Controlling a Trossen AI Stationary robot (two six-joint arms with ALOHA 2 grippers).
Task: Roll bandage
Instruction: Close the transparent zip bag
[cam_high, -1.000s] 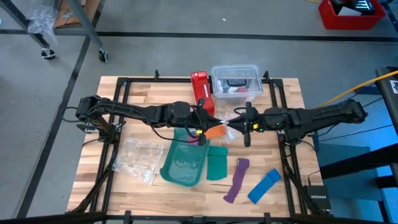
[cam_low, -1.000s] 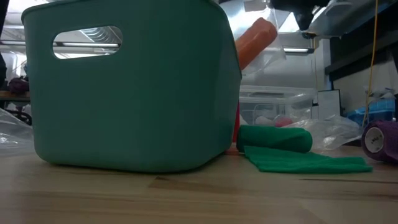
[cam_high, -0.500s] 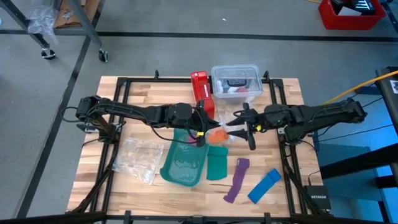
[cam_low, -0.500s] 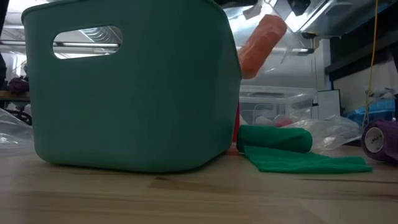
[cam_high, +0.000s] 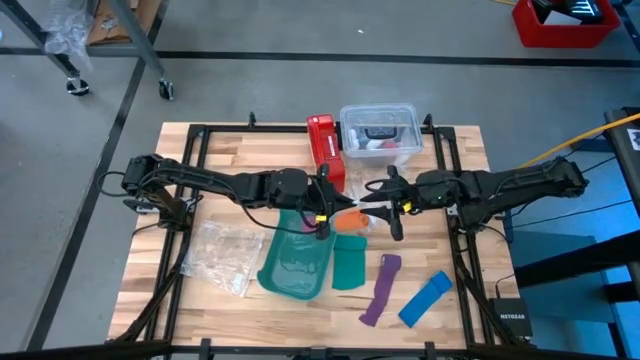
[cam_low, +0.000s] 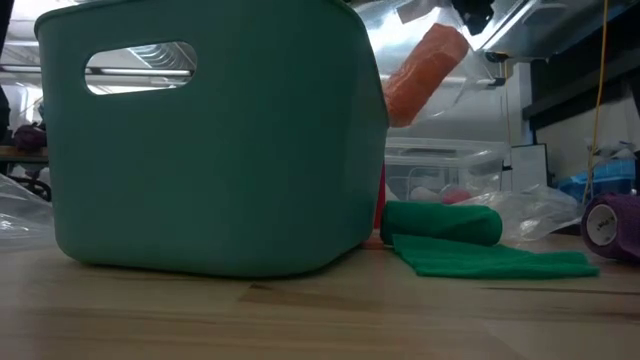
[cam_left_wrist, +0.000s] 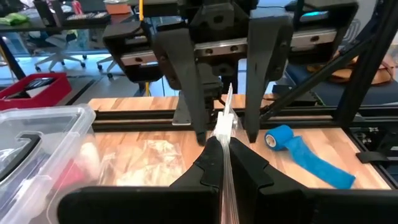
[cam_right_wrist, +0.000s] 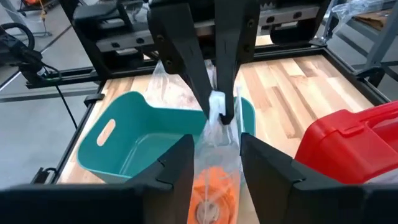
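Observation:
The orange bandage (cam_high: 348, 214) (cam_low: 425, 72) sits inside a clear plastic bag (cam_right_wrist: 217, 134), tilted and held in the air over the right rim of the teal bin (cam_high: 297, 262). My left gripper (cam_high: 325, 212) (cam_left_wrist: 225, 155) reaches in from the table's left and is shut on the bag. My right gripper (cam_high: 377, 209) (cam_right_wrist: 217, 163) faces it from the right, open. One of its fingers stands on each side of the bag's bandage end (cam_right_wrist: 208, 193). My left gripper pinches the bag's thin flattened edge (cam_left_wrist: 225, 132) (cam_right_wrist: 216, 102) between its two fingers, coming in about level from the table's left. The bag hangs from that pinch, clear of the table, with the bandage in its lower part. My right gripper has the bag between its open fingers; I cannot tell whether they touch it.
A green bandage (cam_high: 350, 262) lies partly unrolled right of the bin, with a purple strip (cam_high: 380, 290) and a blue strip (cam_high: 425, 298) nearer the front right. A red box (cam_high: 324, 150) and a clear tub (cam_high: 378, 130) stand at the back. Crumpled plastic (cam_high: 222, 255) lies left of the bin.
My right gripper has opened and shifted a little toward my left gripper. The bag with the bandage has tipped from a shallow slant to a steeper one.

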